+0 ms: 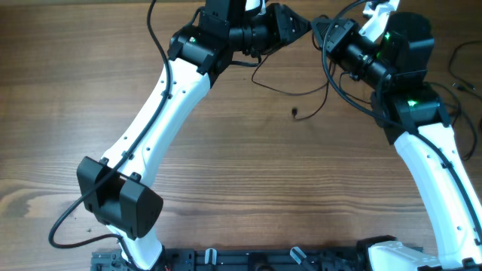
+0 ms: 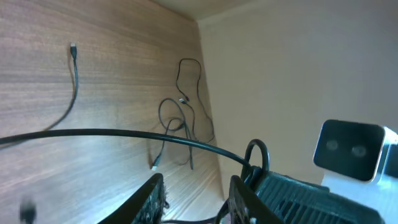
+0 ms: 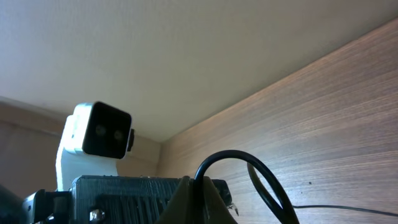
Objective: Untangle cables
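Note:
A thin dark cable (image 1: 290,92) hangs in a loose curve above the wooden table, its small plug end (image 1: 295,114) below it. My two grippers meet above it at the far edge. My right gripper (image 1: 322,35) is shut on a black cable that arches up in a loop (image 3: 239,158) from between its fingers (image 3: 200,186). In the left wrist view this cable (image 2: 93,132) stretches across to the right gripper. My left gripper (image 1: 301,24) is open (image 2: 196,202), facing the right one. A loose tangle of more cables (image 2: 180,121) lies by the table's edge; it also shows in the overhead view (image 1: 461,75).
Another thin cable with a plug end (image 2: 74,81) lies apart on the wood. Thick black wires hang off both arms (image 1: 343,86). A beige wall (image 3: 186,56) stands behind the table. The arm bases sit at the front edge (image 1: 226,260).

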`<move>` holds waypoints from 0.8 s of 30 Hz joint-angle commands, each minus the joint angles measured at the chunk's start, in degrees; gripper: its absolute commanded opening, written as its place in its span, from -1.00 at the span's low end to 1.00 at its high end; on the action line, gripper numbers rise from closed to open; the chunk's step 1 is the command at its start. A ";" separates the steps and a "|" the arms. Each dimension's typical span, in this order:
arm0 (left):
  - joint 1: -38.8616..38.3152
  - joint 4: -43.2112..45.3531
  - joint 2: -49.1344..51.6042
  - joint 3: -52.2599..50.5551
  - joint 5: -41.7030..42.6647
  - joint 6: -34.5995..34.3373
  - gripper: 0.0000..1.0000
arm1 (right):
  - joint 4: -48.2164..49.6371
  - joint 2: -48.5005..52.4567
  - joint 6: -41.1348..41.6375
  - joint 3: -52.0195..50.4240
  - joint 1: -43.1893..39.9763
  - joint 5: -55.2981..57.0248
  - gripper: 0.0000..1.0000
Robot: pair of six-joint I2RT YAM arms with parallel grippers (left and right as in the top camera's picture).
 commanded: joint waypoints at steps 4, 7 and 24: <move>0.33 -0.07 0.55 0.24 -0.37 -9.77 0.01 | 0.28 -0.31 0.07 -0.02 -0.44 4.90 -0.92; 0.33 -0.04 0.55 0.24 -0.37 -11.39 0.04 | 0.33 -0.20 0.04 -0.02 -1.20 5.01 -0.91; -3.50 1.49 0.55 0.24 -0.44 25.42 0.15 | 2.23 1.27 -0.46 -0.04 -2.78 6.10 -0.92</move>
